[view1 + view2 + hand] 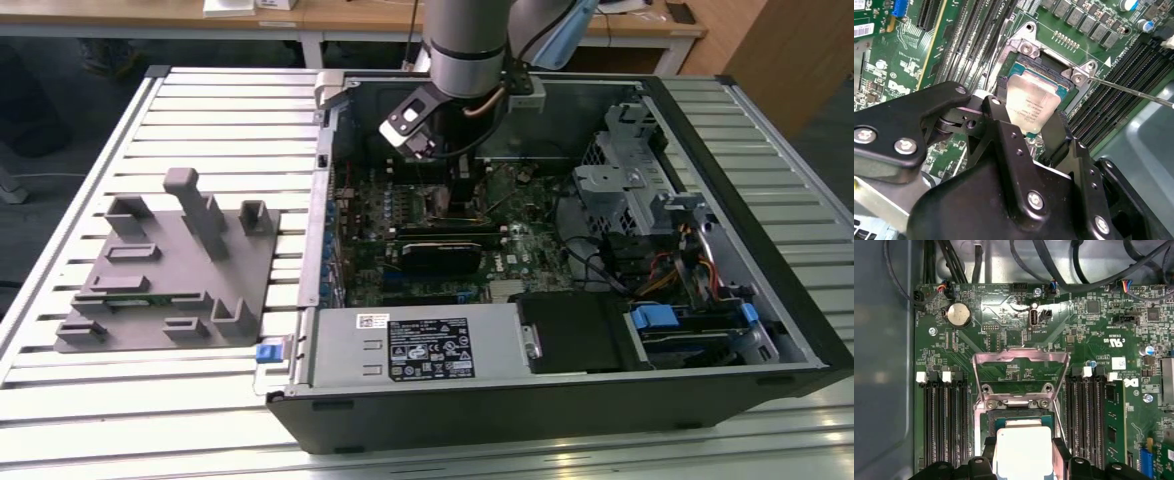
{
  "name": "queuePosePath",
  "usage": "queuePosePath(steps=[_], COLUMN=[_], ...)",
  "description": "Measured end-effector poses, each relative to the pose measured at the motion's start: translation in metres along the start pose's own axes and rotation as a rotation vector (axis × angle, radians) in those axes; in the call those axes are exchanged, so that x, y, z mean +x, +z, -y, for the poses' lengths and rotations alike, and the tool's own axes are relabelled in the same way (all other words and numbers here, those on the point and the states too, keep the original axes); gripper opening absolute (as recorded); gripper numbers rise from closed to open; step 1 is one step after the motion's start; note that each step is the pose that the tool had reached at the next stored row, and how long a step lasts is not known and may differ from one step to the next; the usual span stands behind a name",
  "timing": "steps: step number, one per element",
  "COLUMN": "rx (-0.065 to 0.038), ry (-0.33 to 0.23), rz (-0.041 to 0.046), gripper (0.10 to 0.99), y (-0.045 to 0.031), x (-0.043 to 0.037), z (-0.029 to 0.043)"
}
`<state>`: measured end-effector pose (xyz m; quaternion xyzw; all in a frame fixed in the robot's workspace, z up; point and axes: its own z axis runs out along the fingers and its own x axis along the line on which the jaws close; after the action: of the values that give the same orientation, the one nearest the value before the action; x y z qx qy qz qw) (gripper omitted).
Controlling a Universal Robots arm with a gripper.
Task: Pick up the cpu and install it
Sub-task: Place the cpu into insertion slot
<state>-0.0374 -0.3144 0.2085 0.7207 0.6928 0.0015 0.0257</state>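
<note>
**A:** How far along are you?

**B:** My gripper [1030,119] is clamped on the cpu [1033,97], one finger against each of two opposite edges, as seen in both wrist views. So the pick-up part is done.

**A:** And where is the cpu?

**B:** Right over the open socket [1019,421] on the motherboard [1004,320], with its silvery top facing up. The socket's hinged metal frame [1019,371] is swung up and back. The thin lever [1131,91] stands free beside the socket.

**A:** Is it seated?

**B:** I can't tell. My fingers hide its near edge, so it may be resting in the socket or hanging just above it.

**A:** What's left, then?

**B:** By my reckoning, the install isn't finished. I haven't let go, the frame isn't folded down over the cpu, and the lever isn't latched.

**A:** Anything further out?

**B:** In the exterior view my arm [467,50] reaches down into the open computer case [534,420], which lies on a slatted table [214,110]. A grey fixture [160,270] sits beside the case, on the exterior view's left, well apart from my gripper.
</note>
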Motion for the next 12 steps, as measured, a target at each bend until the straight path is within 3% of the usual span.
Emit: queuePosePath(steps=[12], rx=[0.0], ry=[0.0], rz=[0.0001], gripper=[0.525], y=[0.0085], x=[0.0006], z=[0.0003])
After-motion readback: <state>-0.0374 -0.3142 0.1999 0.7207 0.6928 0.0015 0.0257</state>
